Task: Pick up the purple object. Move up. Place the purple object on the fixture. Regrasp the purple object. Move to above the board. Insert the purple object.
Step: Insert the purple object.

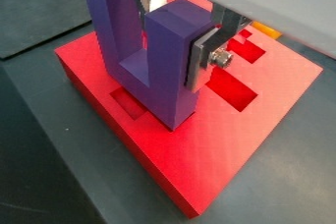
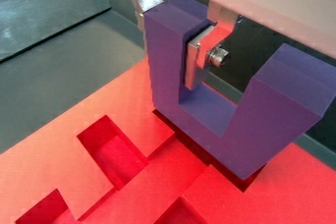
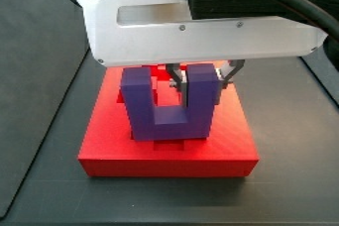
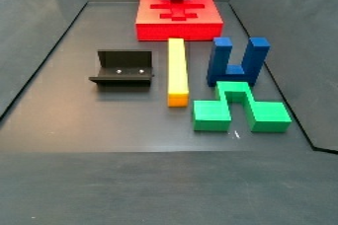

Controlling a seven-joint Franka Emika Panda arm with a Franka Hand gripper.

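Dark grey floor with low walls holds everything you have to track. Red board (image 4: 180,16) sits at the top centre of a side view, close to the yellow bar's far end, with the spare pieces lower down: fixture (image 4: 119,69) at left, yellow bar (image 4: 176,70) in the middle, blue U-block (image 4: 238,59) and green block (image 4: 239,109) at right. Purple object (image 3: 171,103) stands on the board, prongs up, its bar meeting a recess; whether it is fully seated cannot be told. Your hand (image 1: 176,33) pinches one prong between a silver finger (image 1: 211,49) and its partner, which is mostly hidden. Judged from this, pick-up, fixture stop and regrasp are done; finishing the insertion and letting go remain. Open floor surrounds the board on the near sides, apart from the yellow bar, and other recesses (image 2: 116,149) lie just beside the object, so stray sideways motion could catch an edge.
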